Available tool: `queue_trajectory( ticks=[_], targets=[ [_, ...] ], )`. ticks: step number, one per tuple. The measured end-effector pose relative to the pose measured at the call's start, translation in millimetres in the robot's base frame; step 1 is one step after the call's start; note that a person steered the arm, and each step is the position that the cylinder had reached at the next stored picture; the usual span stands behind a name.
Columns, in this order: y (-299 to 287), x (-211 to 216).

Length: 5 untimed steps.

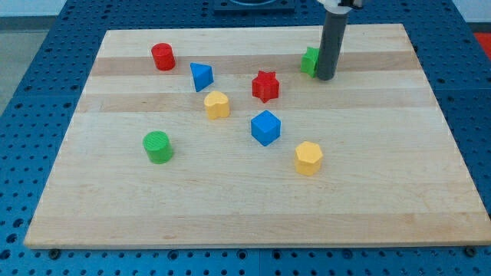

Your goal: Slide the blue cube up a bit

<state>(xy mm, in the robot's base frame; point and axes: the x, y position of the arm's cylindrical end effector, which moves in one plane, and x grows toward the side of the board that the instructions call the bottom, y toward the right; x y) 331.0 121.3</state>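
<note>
The blue cube (265,127) sits near the middle of the wooden board (368,192). My tip (325,77) is at the view's upper right, well above and to the right of the blue cube. It touches or stands right beside a green block (309,60), which the rod partly hides. A red star block (265,86) lies just above the blue cube. A yellow hexagonal block (308,158) lies below and to its right.
A yellow block (217,104) lies up and left of the blue cube. A blue triangular block (201,76) and a red cylinder (163,57) lie at the upper left. A green cylinder (158,146) lies at the left.
</note>
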Motion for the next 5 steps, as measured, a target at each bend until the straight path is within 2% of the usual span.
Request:
queue_trajectory(
  ticks=[2,3,5],
  targets=[
    [35,142],
    [35,147],
    [24,242]
  ],
)
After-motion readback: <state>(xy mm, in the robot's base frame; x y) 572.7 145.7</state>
